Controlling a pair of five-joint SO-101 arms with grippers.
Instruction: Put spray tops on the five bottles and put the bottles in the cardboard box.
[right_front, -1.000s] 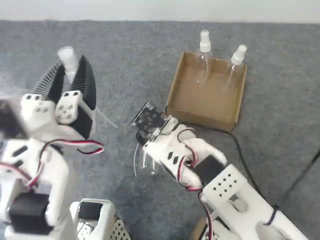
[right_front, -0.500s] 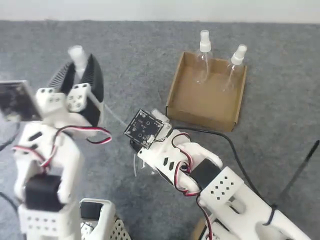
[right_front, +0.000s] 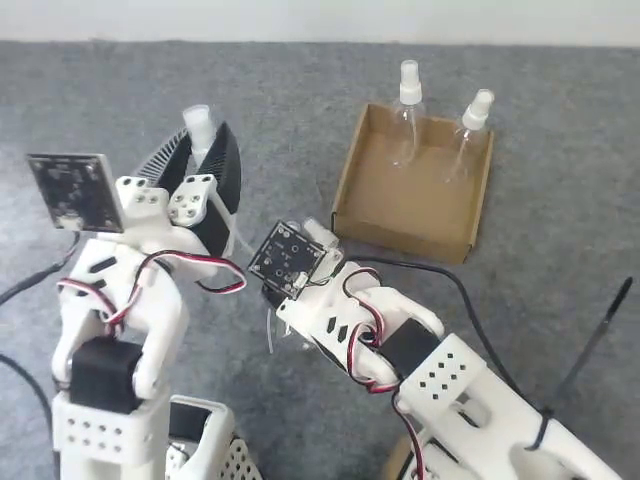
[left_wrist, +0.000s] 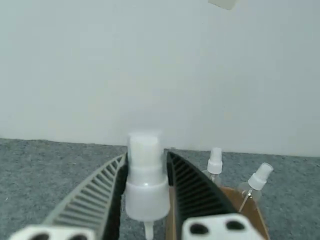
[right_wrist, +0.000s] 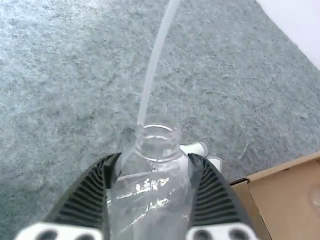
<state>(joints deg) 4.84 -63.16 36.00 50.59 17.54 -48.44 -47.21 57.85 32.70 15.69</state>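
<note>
Left claw (left_wrist: 146, 158) grips a white spray top (left_wrist: 146, 186), whose tube (right_wrist: 153, 65) reaches the mouth of the open bottle (right_wrist: 150, 187) clamped in the right claw (right_wrist: 152, 159). Two capped bottles (right_front: 406, 125) stand in the cardboard box (right_front: 400, 236) on the grey surface (right_front: 560, 260).

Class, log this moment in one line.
left end effector: holds spray top | right end effector: holds open bottle | box: two capped bottles

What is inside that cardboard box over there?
A clear bottle and a second bottle, both with white spray tops, stand inside the cardboard box along its far wall. The rest of the floor looks bare; the near wall hides a thin strip of it.
</note>
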